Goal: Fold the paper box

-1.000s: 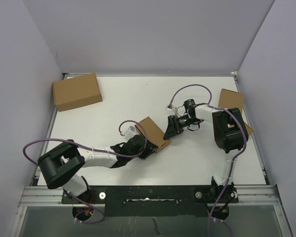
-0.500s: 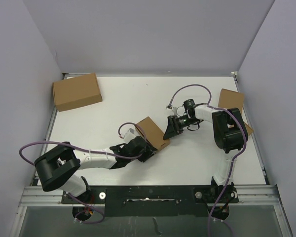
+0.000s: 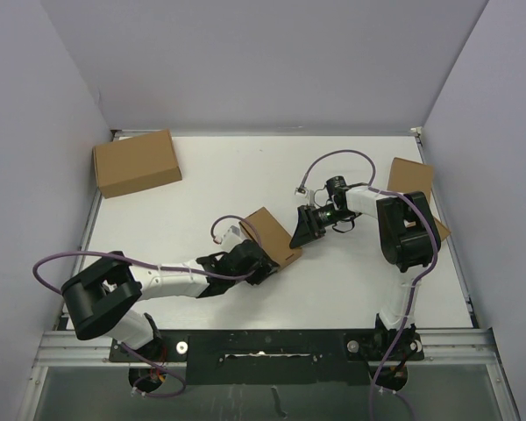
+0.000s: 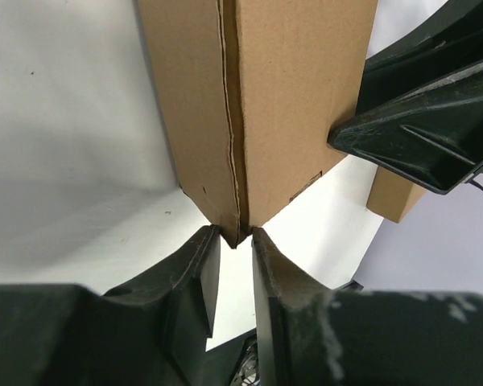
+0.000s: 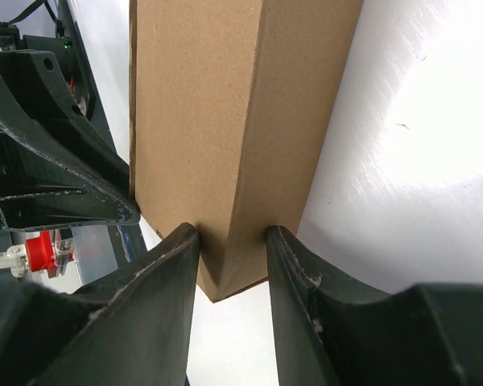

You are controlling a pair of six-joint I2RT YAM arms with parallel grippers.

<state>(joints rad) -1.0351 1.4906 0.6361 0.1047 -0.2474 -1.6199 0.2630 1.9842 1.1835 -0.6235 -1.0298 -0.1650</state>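
paper box [image 4: 298, 104] seam [image 4: 229, 121] only in left wrist view; hidden overhead

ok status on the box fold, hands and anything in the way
Left hand pinching a corner of the paper box. Right hand clamped on the neighbouring corner. Big carton far left, out of the way.

The paper box [image 3: 270, 235] at centre frame is plain brown cardboard, unprinted. The table [image 3: 245, 175] is white. A carton [image 3: 137, 163] at upper left is the same brown. The left arm [image 3: 171, 282] and right arm [image 3: 403, 232] are black and white, with purple cables [image 3: 346, 153]. The walls [image 3: 263, 61] are pale lilac-grey.
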